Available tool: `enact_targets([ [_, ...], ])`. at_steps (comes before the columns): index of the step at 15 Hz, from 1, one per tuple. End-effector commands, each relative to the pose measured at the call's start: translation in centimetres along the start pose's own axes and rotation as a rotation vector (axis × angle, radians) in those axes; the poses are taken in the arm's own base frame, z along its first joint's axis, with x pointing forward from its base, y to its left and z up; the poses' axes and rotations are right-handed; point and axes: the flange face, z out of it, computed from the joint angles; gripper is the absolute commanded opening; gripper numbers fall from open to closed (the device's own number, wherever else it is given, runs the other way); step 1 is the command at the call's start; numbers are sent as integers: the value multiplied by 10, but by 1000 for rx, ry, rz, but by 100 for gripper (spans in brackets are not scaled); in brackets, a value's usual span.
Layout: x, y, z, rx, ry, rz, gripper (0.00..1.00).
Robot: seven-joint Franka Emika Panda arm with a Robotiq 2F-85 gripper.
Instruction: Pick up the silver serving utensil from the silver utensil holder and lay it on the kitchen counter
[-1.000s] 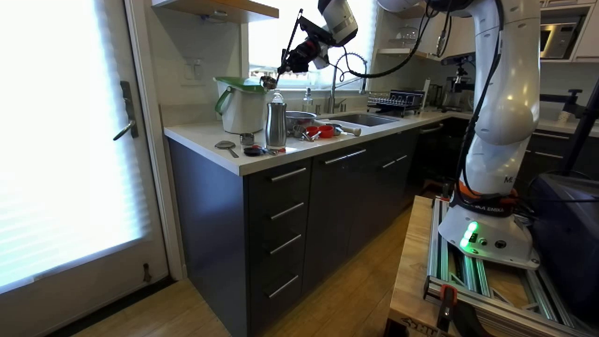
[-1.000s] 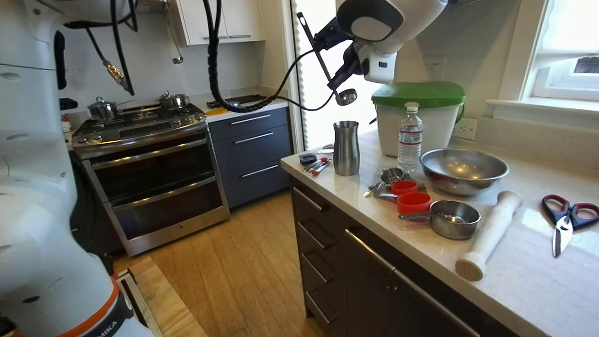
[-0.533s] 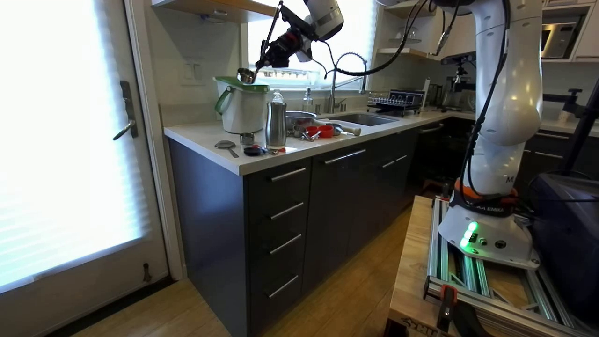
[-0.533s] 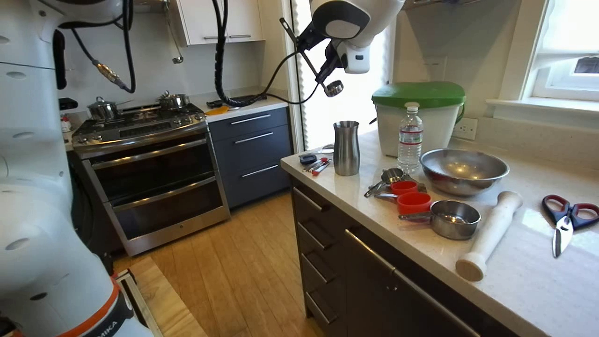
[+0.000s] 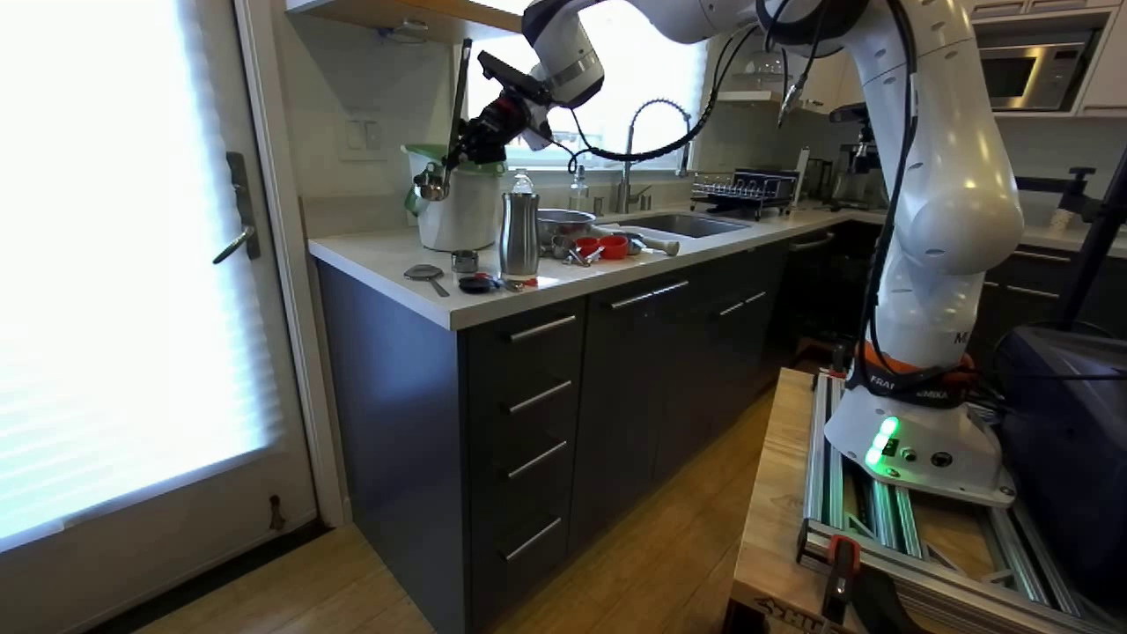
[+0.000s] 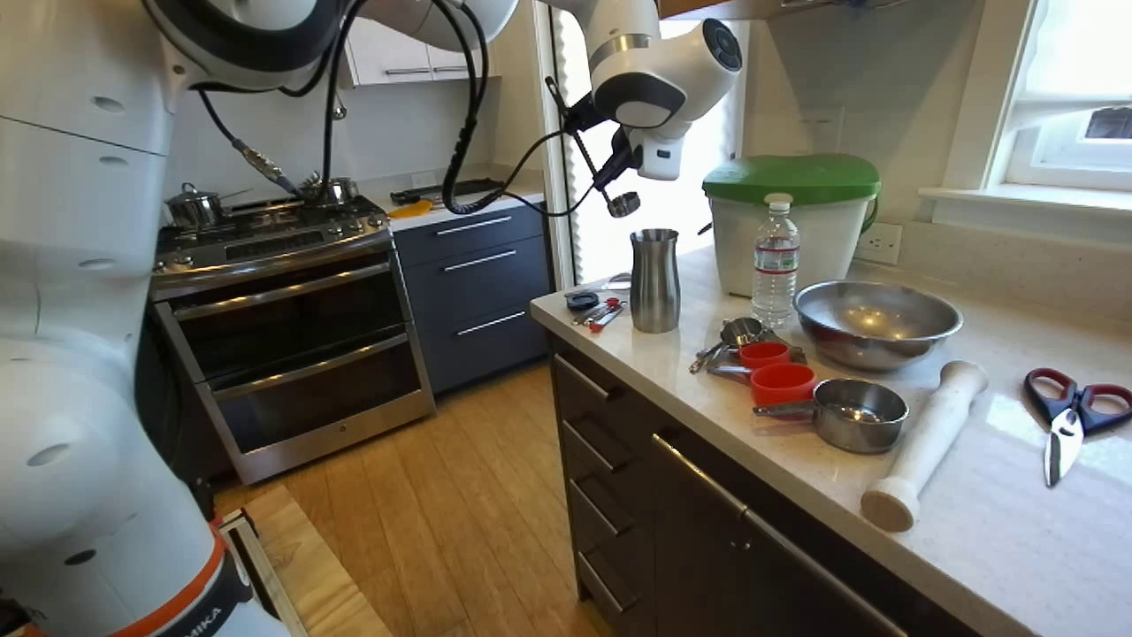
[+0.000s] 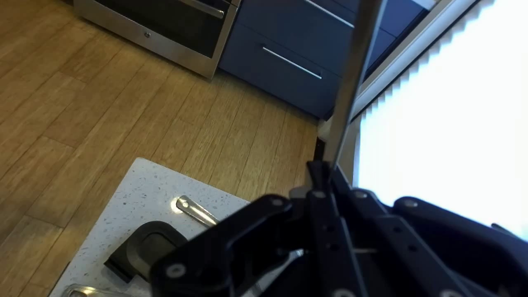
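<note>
Now the jaws hold the silver utensil point(image 5: 459, 101) lower.

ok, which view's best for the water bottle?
An exterior view: the water bottle stands nearly unobstructed, cap and label visible. Weaker: an exterior view with the silver utensil holder blocking all but the bottle's top. The wrist view doesn't show it.
</note>
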Motion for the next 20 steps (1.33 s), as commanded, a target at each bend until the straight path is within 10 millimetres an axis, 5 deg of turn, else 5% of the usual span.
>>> enact_targets([
  [1, 29, -17, 21, 25, 11, 120, 1],
  [12, 31, -10, 20, 15, 29, 75, 4],
  [20, 54, -23, 33, 108, -22, 264, 1],
])
